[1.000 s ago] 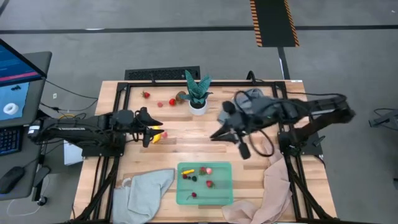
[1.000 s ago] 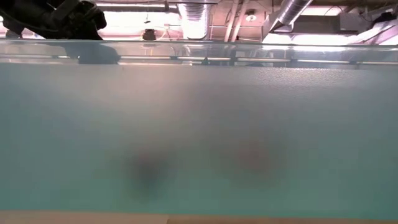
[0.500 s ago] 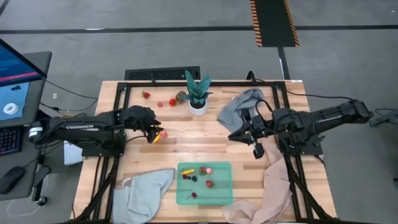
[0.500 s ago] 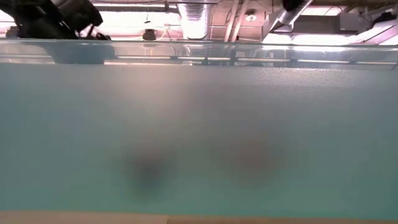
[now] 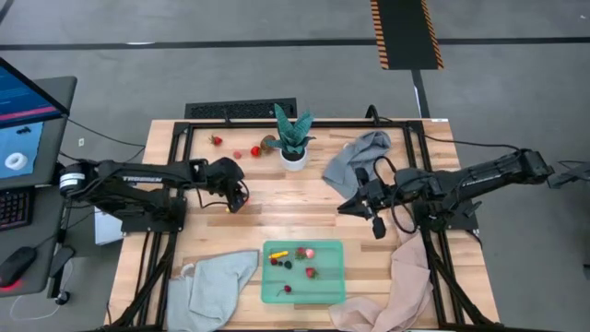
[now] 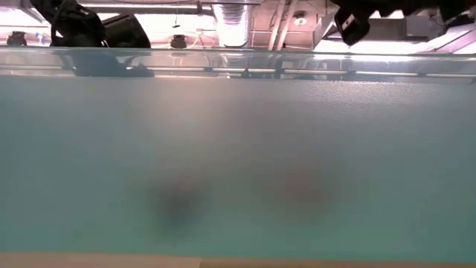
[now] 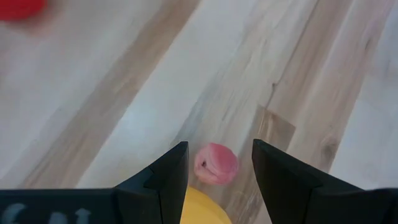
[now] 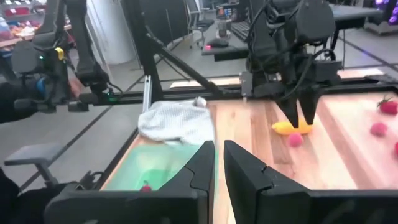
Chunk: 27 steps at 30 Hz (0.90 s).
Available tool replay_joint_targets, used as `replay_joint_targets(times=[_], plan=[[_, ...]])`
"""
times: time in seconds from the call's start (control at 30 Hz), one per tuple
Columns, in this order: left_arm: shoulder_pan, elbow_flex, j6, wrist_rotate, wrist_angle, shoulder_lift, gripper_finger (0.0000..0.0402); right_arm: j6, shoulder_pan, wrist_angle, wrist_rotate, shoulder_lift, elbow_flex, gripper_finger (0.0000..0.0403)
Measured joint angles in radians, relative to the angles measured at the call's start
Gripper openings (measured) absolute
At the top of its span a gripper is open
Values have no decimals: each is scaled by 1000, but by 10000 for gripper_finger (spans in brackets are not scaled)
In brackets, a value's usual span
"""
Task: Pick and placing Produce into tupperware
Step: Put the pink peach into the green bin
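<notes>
The mint-green tupperware [image 5: 303,271] sits near the table's front edge and holds several small fruits; its wall [image 6: 238,164] fills the low view. A yellow banana [image 8: 292,127] and a pink piece [image 7: 216,165] lie on the wood at centre left. My left gripper [image 7: 219,144] is open, pointing down over them, one finger on each side of the pink piece and the banana's end [image 7: 202,208]. Red strawberries [image 5: 255,151] and a brown piece [image 5: 267,143] lie at the back. My right gripper [image 5: 344,207] is shut and empty, hovering right of centre. My left gripper comes at the banana from above with its fingers [image 7: 171,177] spread on either side. Both the banana and the pink piece lie on the table. I cannot tell whether a finger touches the banana.
A green plant in a white pot [image 5: 293,140] stands at the back centre. A grey cloth [image 5: 364,152] lies at back right, a pale grey-green cloth [image 5: 217,281] at front left, and a beige cloth [image 5: 398,277] at front right. Bare wood lies between the banana and the tupperware.
My left gripper has gone mainly down, tipping its fingers steeply over the banana and pink piece. My right gripper has drawn back toward the right edge and sunk lower. Neither has opened or shut.
</notes>
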Motion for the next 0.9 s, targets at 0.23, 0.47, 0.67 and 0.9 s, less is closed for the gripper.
replay_joint_targets(times=[0.23,0.47,0.67,0.9], plan=[[-10,5,-2,-4,-4,65,167,14,6,32,-7,1,-53,59],[-26,5,-22,1,-2,90,167,13,6,86,-7,1,-83,59],[-31,5,-30,2,7,91,167,20,6,98,-6,1,-96,59],[-31,5,-30,1,8,91,185,22,6,100,-6,1,-96,59]])
